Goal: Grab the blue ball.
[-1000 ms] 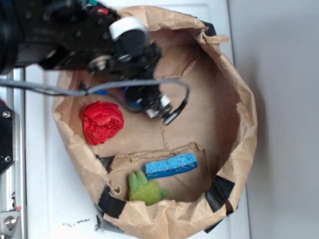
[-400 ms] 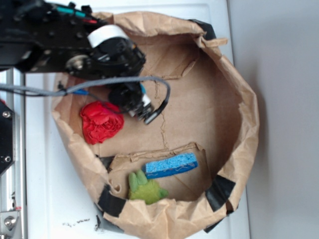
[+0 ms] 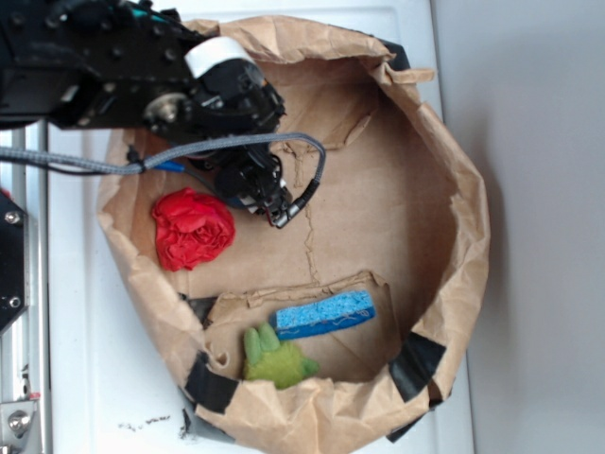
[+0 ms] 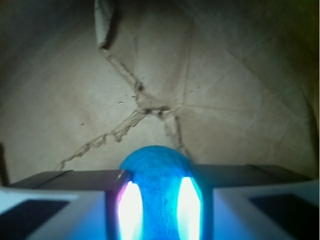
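The small teal-blue fuzzy ball [image 4: 159, 185] sits right between the two pale finger pads [image 4: 131, 210] of the black robot gripper [image 4: 159, 212]. From the wrist camera its rounded top bulges forward past the pads, which press against it on either side, glowing bluish where they meet it. So the ball lies straight ahead of the hand and centred in it, not off to one side; being round, it has no long axis to line up with. The gripper looks clenched on the ball. Behind it the creased brown paper floor with its torn seam looks set back from the ball, so I judge it lifted clear, though I cannot be sure there is a gap.

From the outside view the ball itself is hidden behind the gripper [image 3: 269, 203] and the black arm [image 3: 113, 71] reaching in from the upper left, with a grey cable [image 3: 236, 147] looping over it. The hand hangs over the upper left part of the rolled-down brown paper bag [image 3: 468, 218], just beside the red ruffled cloth wad [image 3: 194, 229]. The flat blue rectangular sponge [image 3: 325, 315] and the green plush toy [image 3: 276, 359] lie close together, near the bag's lower edge. The bag rests on a white tabletop [image 3: 95, 378].

If the grip is as firm as it looks, the task seems near done; a fuzzy ball should hold well.
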